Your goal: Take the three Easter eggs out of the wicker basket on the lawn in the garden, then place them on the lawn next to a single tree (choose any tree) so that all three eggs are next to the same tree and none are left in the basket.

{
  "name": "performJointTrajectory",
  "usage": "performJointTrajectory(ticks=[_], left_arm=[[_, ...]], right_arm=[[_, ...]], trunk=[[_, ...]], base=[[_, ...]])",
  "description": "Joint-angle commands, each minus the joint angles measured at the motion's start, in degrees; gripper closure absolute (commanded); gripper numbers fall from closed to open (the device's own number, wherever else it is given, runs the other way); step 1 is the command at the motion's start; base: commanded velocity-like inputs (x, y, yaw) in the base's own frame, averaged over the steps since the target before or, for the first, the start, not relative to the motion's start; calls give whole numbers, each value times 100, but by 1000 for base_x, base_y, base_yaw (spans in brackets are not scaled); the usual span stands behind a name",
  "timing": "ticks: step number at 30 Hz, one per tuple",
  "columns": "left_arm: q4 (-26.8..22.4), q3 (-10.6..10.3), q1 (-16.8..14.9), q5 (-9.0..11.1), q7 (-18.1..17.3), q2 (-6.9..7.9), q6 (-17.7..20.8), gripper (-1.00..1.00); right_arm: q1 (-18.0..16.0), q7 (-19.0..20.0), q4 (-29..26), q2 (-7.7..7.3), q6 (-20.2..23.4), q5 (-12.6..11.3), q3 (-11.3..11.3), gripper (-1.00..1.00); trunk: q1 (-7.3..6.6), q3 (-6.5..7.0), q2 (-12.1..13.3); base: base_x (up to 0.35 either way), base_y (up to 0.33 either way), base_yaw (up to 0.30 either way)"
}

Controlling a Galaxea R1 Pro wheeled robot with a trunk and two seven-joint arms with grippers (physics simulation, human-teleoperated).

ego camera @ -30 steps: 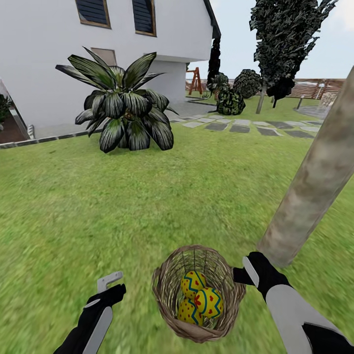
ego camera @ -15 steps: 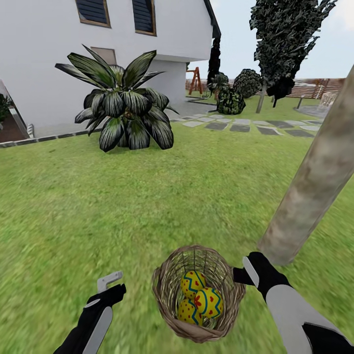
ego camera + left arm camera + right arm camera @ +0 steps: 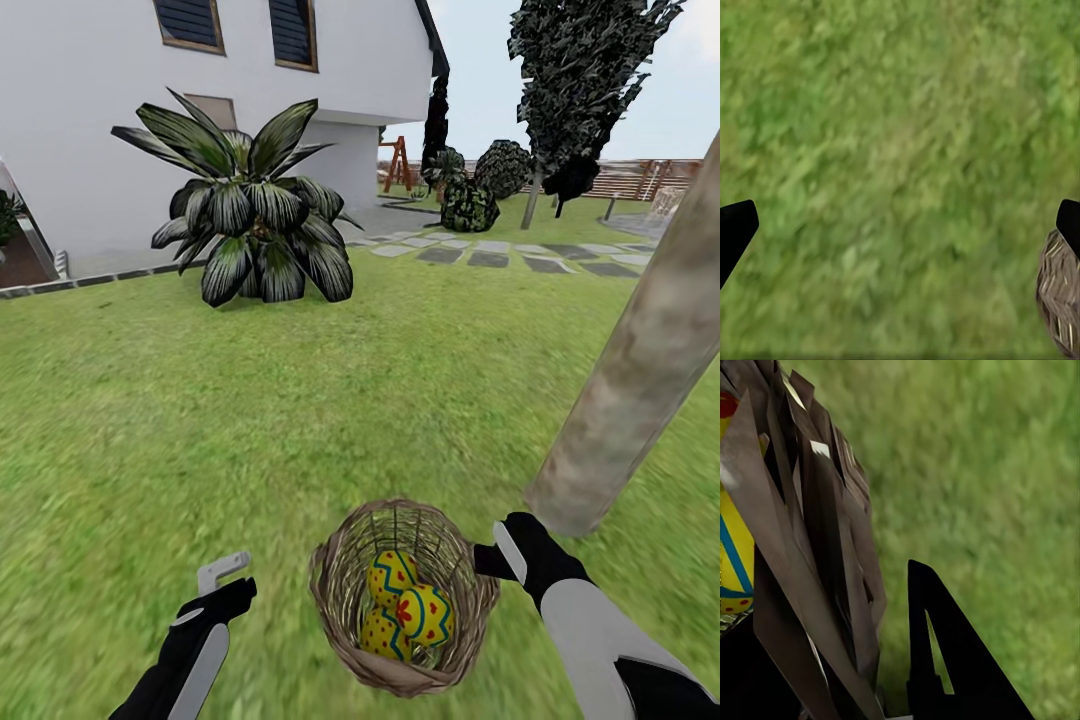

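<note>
The brown wicker basket (image 3: pixel 340 610) is at the bottom middle of the head view, over the lawn (image 3: pixel 300 400). Three yellow Easter eggs with zigzag bands lie inside it: one at the back (image 3: pixel 390 574), one at the right (image 3: pixel 428 614), one at the front (image 3: pixel 381 634). My right gripper (image 3: pixel 488 556) is at the basket's right rim. In the right wrist view the woven wall (image 3: pixel 817 555) runs between its fingers (image 3: pixel 934 660), beside an egg (image 3: pixel 733 555). My left gripper (image 3: pixel 225 580) hangs open over grass left of the basket, whose edge (image 3: pixel 1061 300) shows beside it. The tree's grey-brown trunk (image 3: pixel 630 390) rises just right of the basket.
A broad dark-leaved palm bush (image 3: pixel 250 220) stands ahead on the left before the white house (image 3: pixel 100 120). Grey stepping stones (image 3: pixel 490 258) cross the back, with dark bushes (image 3: pixel 470 205), a dark cypress-like tree (image 3: pixel 580 90) and a wooden fence (image 3: pixel 640 180) beyond. Grass stretches wide ahead.
The whole picture has shifted very slightly, so the camera moved a little. Both grippers, the basket and the eggs keep their places in the view.
</note>
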Motion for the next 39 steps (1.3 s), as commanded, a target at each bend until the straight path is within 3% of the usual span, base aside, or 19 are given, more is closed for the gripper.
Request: performJointTrajectory(ticks=[1, 39], left_arm=[[-8, -10, -3, 55, 50, 2, 10, -100], [-8, -10, -3, 48, 50, 2, 10, -100]], right_arm=[[-4, -15, -7, 4, 17, -60, -26, 100], [-4, -17, -7, 4, 17, -60, -24, 100]], trunk=[[22, -23, -45], [857, -706, -1569]], base=[[0, 0, 0], [0, 0, 0]])
